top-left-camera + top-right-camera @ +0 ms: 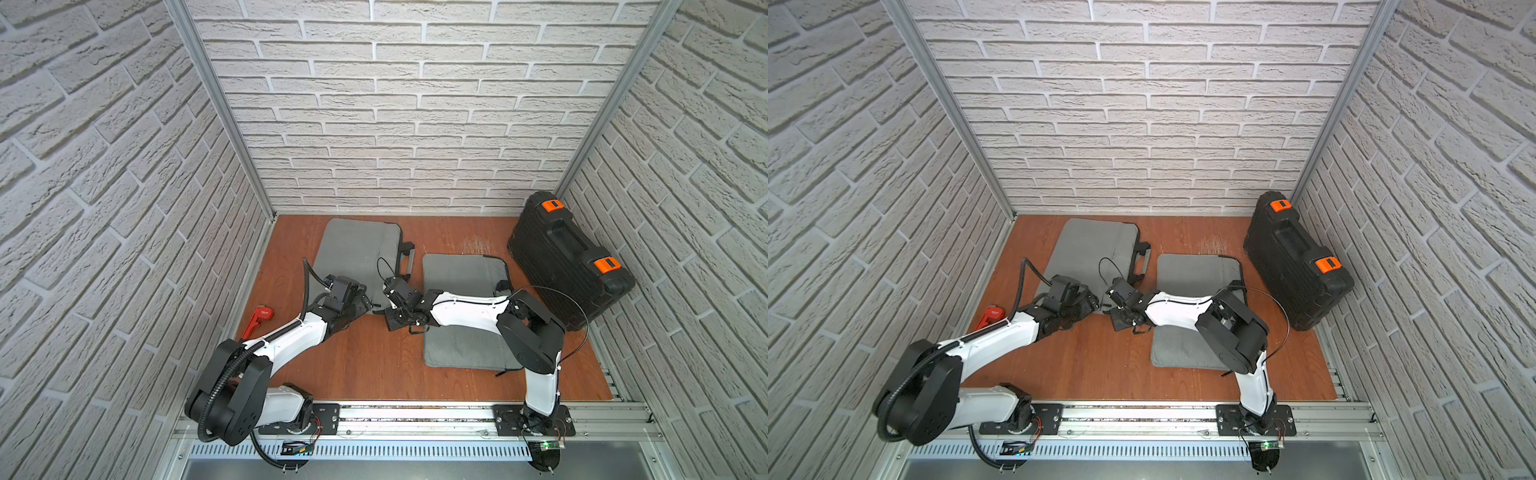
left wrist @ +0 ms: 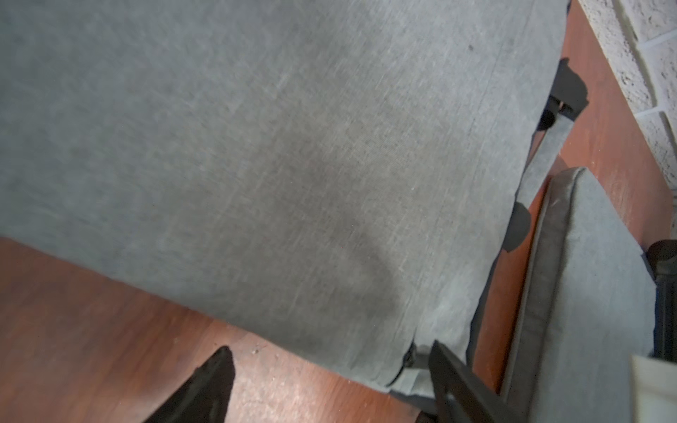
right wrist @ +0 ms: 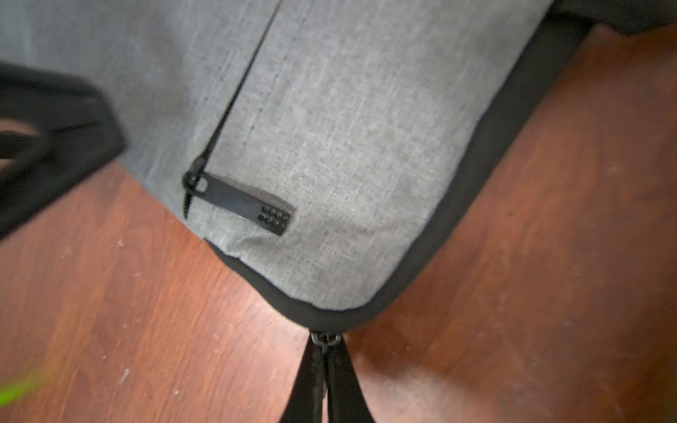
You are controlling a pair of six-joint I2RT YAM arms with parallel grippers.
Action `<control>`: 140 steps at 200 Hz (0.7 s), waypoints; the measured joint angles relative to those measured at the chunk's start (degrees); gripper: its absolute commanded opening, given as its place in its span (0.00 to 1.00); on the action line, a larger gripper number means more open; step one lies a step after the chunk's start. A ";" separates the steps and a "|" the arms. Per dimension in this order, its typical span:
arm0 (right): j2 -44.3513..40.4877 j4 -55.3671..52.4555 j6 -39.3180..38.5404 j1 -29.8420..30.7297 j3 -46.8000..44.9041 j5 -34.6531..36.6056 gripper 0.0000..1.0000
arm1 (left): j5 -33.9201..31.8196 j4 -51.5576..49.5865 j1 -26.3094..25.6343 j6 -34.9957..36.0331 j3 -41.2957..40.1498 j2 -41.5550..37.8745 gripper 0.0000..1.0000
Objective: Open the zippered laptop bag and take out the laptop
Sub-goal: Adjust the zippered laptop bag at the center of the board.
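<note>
In a top view we saw the laptop bag [image 1: 357,253] flat near the tabletop's [image 1: 374,365] far edge, left of centre; in the left wrist view the left end effector [image 2: 329,348] stood released at its near corner; in the right wrist view the right end effector [image 3: 325,362] was clenched on the zipper pull [image 3: 324,337]; we judged the unpinned bag might drag rather than unzip.

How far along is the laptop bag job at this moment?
Done: nothing visible; the laptop bag lies flat, no laptop out. In hand: the right claw is shut on the main zipper pull at the bag's corner, the left claw open over its edge. Left: run the zipper, pull out the laptop.
</note>
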 measured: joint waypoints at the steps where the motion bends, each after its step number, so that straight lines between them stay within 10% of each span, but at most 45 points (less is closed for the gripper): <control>1: 0.00 0.09 0.13 0.07 -0.02 -0.02 0.06 | -0.02 0.09 -0.09 -0.11 -0.02 0.13 0.82; 78: 0.00 3.02 2.01 0.79 -0.42 -1.44 0.06 | 0.04 4.63 -1.88 -4.52 -1.40 3.96 0.53; 140: 0.00 3.10 2.10 0.79 -0.42 -1.22 0.06 | 0.22 9.27 -1.70 -6.97 -2.86 4.26 0.08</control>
